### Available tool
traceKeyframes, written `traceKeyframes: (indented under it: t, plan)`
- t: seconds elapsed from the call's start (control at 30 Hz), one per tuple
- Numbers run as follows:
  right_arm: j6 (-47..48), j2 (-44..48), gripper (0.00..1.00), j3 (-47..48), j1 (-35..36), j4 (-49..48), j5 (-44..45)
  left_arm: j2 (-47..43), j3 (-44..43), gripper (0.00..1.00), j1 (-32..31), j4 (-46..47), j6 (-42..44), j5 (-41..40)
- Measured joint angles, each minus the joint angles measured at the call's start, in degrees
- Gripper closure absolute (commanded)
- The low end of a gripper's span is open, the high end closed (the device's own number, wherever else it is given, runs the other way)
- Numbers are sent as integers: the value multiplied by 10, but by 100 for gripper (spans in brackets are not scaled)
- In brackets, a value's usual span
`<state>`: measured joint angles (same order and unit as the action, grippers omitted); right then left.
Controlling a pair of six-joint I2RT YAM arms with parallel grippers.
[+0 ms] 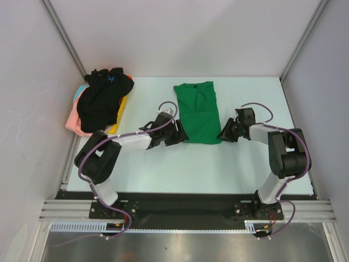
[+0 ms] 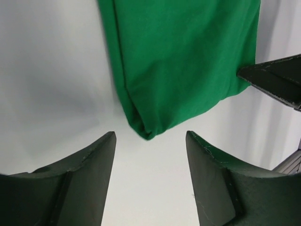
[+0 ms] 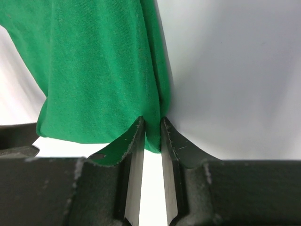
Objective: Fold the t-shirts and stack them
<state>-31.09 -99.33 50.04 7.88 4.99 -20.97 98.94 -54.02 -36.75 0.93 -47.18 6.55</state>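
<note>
A bright green t-shirt (image 1: 198, 112) lies folded lengthwise in the middle of the table. My left gripper (image 1: 180, 135) is open at its near left corner; in the left wrist view that green corner (image 2: 148, 129) lies just beyond my gripper (image 2: 150, 141), not between the jaws. My right gripper (image 1: 222, 135) is shut on the near right corner, and the right wrist view shows the green cloth (image 3: 153, 136) pinched between the jaws of my right gripper (image 3: 152, 125). A black t-shirt (image 1: 103, 95) with a small blue mark lies crumpled on the pile at the back left.
Under the black shirt lie pink (image 1: 75, 121), yellow (image 1: 115, 126) and light blue (image 1: 80, 89) shirts, at the table's left edge. Grey walls close in the left and right sides. The black base rail (image 1: 180, 204) runs along the near edge.
</note>
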Motion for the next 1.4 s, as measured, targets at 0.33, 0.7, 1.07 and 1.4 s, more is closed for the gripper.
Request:
traceKeyframes:
  t: [0.33,0.7,1.07,1.4]
  plan:
    - [-2,0,100,-13,4,-21,-3,72,-28,88,-11,24,-24,-8]
    - [-27,75,100,-90,62,-29,25,1,29,100,-14,13,-24,-55]
    - [-102,371,100,-188,203,167,116,-282,196,100,-151,-87,-60,-112]
    - [-186,531,100,-162,285,333,180,-399,167,100,-243,-254,-101,-157]
